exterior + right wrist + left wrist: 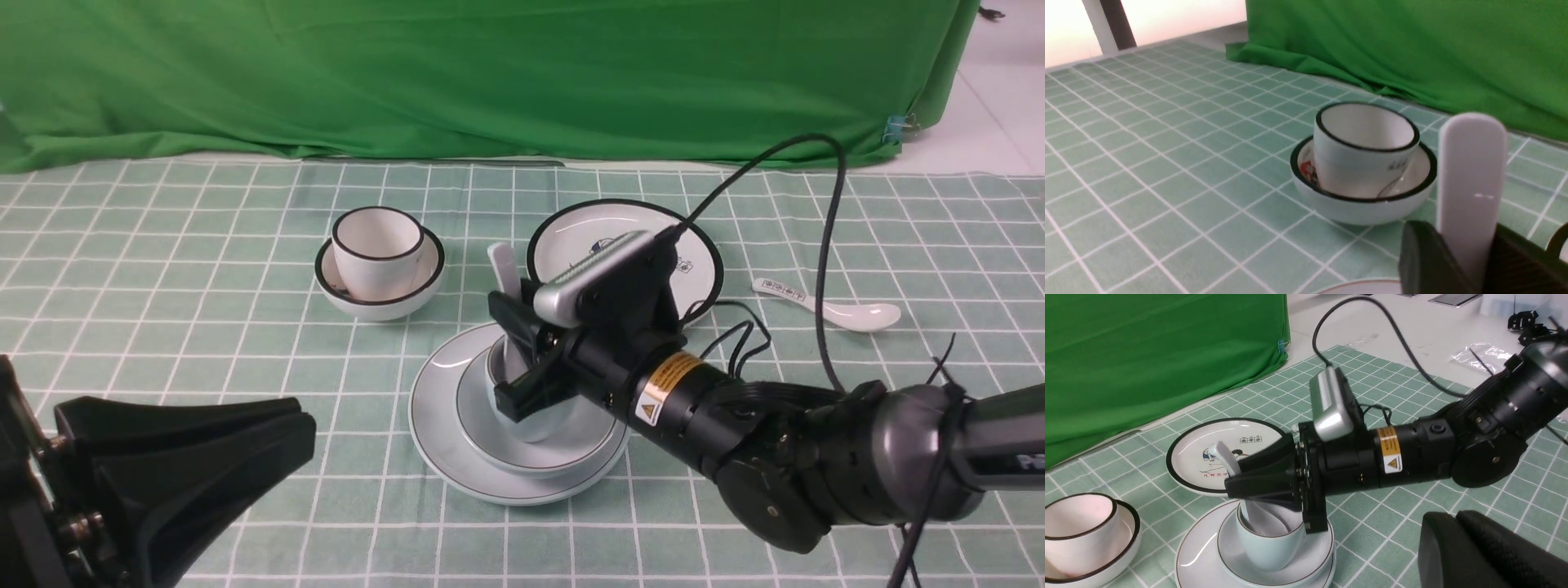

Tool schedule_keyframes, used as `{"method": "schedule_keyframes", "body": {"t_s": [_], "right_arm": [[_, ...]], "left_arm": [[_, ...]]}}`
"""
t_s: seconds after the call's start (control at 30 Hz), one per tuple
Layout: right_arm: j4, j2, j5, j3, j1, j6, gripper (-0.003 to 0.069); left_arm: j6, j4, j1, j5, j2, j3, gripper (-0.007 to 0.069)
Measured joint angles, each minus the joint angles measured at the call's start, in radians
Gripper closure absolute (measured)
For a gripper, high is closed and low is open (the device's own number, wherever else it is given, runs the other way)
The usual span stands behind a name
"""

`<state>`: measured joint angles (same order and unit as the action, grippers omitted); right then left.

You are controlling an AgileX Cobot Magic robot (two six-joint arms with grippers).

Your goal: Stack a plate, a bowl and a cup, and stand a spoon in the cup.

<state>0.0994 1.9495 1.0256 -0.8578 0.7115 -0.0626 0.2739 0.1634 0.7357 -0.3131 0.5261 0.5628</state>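
The right gripper is partway open over the stack, its 2 fingers spread apart with the handle of the spoon between them; whether both fingers press on the handle, I cannot tell. The spoon stands in the cup, bowl end down, its handle leaning slightly and rising past the fingers, well above the rim. The cup sits upright inside the bowl, and the bowl rests on the plate, so these 3 pale blue-grey pieces are stacked near the middle of the green checked cloth. The left gripper is shut, its 2 fingers together with nothing visible between them; in the front view it is near the lower left corner, apart from the stack. Beyond the stack and to its left, a white cup with a black rim sits in a black-rimmed bowl. Beyond the stack on the other side, a black-rimmed plate lies flat, showing cartoon figures and printed characters, partly hidden by the right arm. To the right of that plate, a white spoon with a printed handle lies on the cloth. A green curtain hangs behind the far edge of the cloth.
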Motion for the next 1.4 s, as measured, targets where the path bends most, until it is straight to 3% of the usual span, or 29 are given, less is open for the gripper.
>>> {"method": "schedule_keyframes", "body": {"t_s": [0.1,0.17,0.3,0.67,0.83,0.9,1.03,1.1,1.27,1.4], "right_arm": [[-0.024,0.014,-0.001,0.0,0.0,0.0,0.0435],[-0.039,0.015,-0.002,0.0,0.0,0.0,0.0342],[-0.043,0.008,0.006,0.0,0.0,-0.003,0.0231],[-0.04,-0.302,-0.069,0.144,0.024,-0.086,0.0197],[-0.04,-0.59,-0.415,0.208,0.024,-0.087,0.0271],[-0.04,-0.768,-0.689,0.217,0.024,-0.086,0.0374],[-0.04,-0.948,-0.959,0.217,0.024,-0.081,0.0497],[-0.04,-1.107,-1.192,0.219,0.024,-0.078,0.058],[-0.041,-1.281,-1.408,0.227,0.024,-0.078,0.0608],[-0.041,-1.369,-1.533,0.228,0.024,-0.078,0.0589]], "left_arm": [[0.003,0.0,0.0,0.0,0.0,0.0,0.0613],[0.003,0.0,0.0,-0.001,0.0,0.0,0.0613],[0.003,0.0,0.0,-0.003,0.0,0.0,0.0613],[0.003,0.0,0.0,0.007,0.0,0.0,0.0613],[0.008,0.03,0.0,0.015,-0.027,0.0,0.0613],[0.028,0.04,0.0,0.022,-0.09,-0.018,0.0613],[0.041,0.042,0.0,0.064,-0.189,-0.086,0.0613],[0.042,0.042,0.0,0.149,-0.262,-0.174,0.0613],[0.045,0.044,0.0,0.282,-0.3,-0.29,0.0613],[0.045,0.045,0.0,0.293,-0.301,-0.354,0.0613]]}}
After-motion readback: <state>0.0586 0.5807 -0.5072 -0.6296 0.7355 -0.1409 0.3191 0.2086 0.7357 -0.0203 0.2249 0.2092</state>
